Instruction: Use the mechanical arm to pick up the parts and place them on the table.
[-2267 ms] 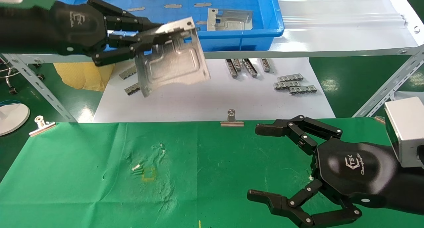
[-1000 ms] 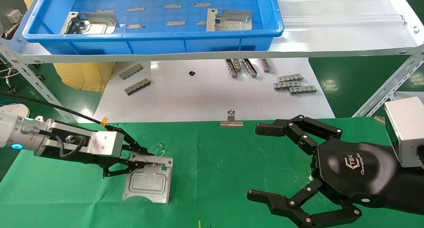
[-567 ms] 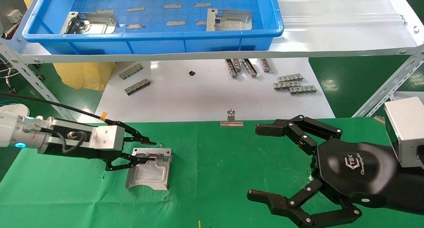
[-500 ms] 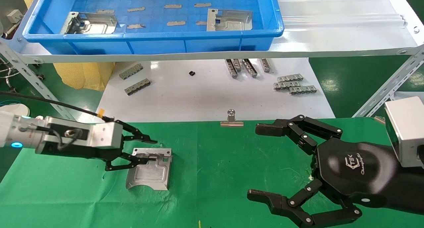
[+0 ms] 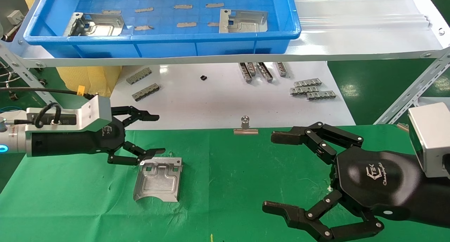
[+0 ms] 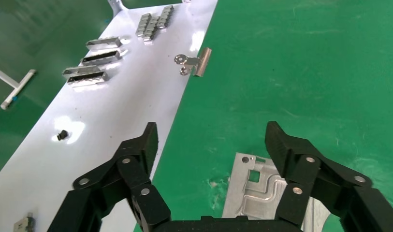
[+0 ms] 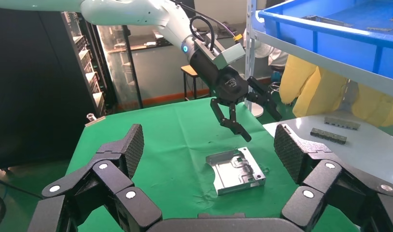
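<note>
One silvery part (image 5: 158, 179) lies flat on the green table (image 5: 225, 171), also in the left wrist view (image 6: 259, 198) and the right wrist view (image 7: 235, 170). My left gripper (image 5: 156, 133) is open and empty, raised just above and behind the part's far edge; it also shows in its own wrist view (image 6: 211, 137) and in the right wrist view (image 7: 262, 123). Two more parts lie in the blue tray: one at left (image 5: 95, 24), one at right (image 5: 242, 20). My right gripper (image 5: 270, 171) hangs open and empty over the table's right side.
The blue tray (image 5: 168, 45) sits on a shelf at the back. The white board (image 5: 225, 101) below it carries several small grey notched bars (image 5: 311, 89). Binder clips (image 5: 246, 126) hold the cloth's far edge. A slanted metal strut (image 5: 411, 91) stands at the right.
My left gripper carried the part from the tray down onto the cloth, let go of it, opened, and has lifted up and back off it. The right arm has not moved.
</note>
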Robot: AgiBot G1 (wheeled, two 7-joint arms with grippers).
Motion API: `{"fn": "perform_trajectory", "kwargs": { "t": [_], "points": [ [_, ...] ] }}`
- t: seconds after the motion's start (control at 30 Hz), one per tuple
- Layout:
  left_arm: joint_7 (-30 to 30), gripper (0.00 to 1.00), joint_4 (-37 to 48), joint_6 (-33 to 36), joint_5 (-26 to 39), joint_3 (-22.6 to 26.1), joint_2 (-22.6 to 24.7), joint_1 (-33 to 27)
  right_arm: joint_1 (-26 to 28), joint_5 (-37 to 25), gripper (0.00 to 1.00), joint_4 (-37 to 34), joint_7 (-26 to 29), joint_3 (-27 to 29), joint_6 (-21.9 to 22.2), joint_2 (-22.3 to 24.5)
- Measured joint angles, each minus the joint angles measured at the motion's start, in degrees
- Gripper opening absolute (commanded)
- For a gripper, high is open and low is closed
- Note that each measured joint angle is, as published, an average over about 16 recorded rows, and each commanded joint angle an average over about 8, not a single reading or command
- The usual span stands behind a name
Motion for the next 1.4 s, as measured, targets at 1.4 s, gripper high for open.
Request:
{"fn": "perform_trajectory", "kwargs": {
  "t": [1.4],
  "points": [
    [-28.6,1.00,-46.7,-3.4,-12.2,-19.8,-14.0,25.0,0.0,0.0,1.00,0.0,0.0,0.0,0.0,0.0]
  ]
}}
